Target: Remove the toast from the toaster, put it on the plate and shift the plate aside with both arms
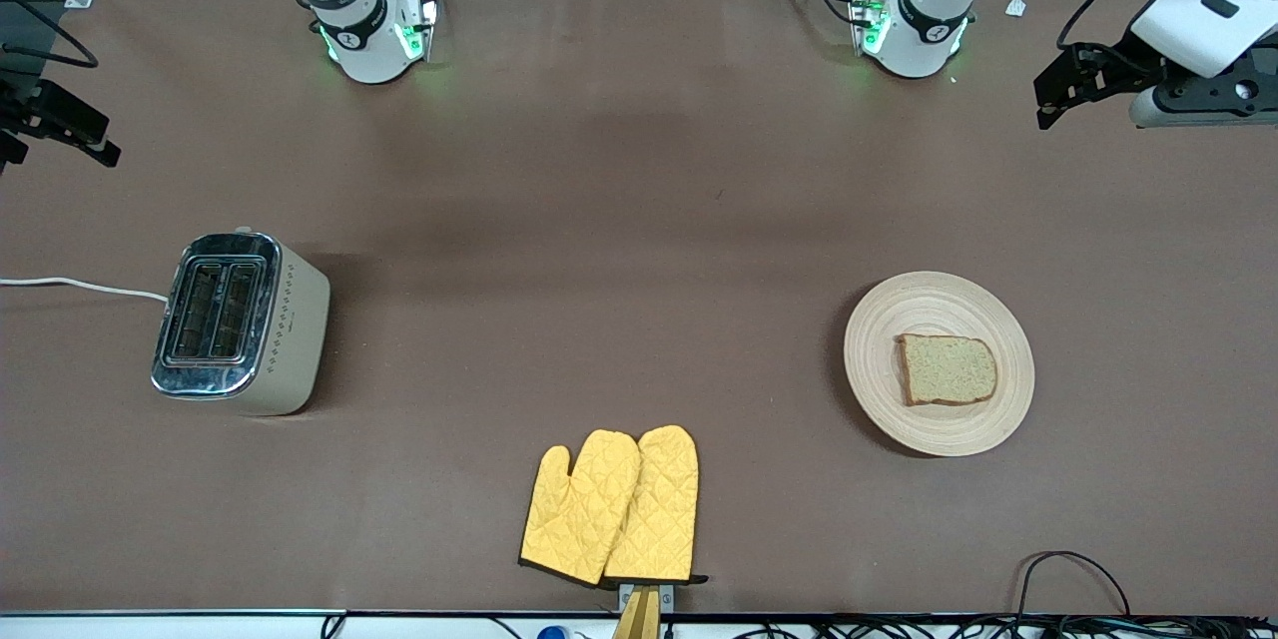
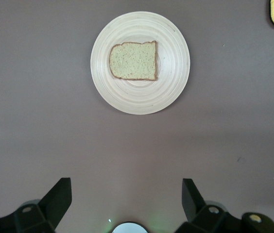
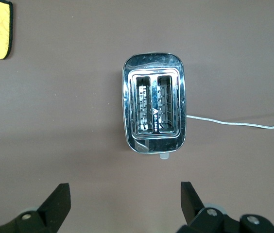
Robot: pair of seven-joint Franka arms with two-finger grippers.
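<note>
The toast [image 1: 948,369] [image 2: 133,60] lies flat on the round pale plate [image 1: 939,295] [image 2: 171,87], toward the left arm's end of the table. My left gripper [image 1: 1073,85] [image 2: 127,187] hangs open and empty over bare table at that end, well apart from the plate. My right gripper [image 1: 60,125] [image 3: 126,190] is open and empty too, up over bare table at the right arm's end, apart from the toaster. Both arms hold still, high above the tabletop.
A steel-topped beige toaster [image 1: 240,324] [image 3: 154,109] stands toward the right arm's end, both slots empty, its white cord [image 1: 80,285] running off the table. Two yellow oven mitts [image 1: 614,509] lie near the front edge. Brown tabletop [image 1: 619,270] lies between them.
</note>
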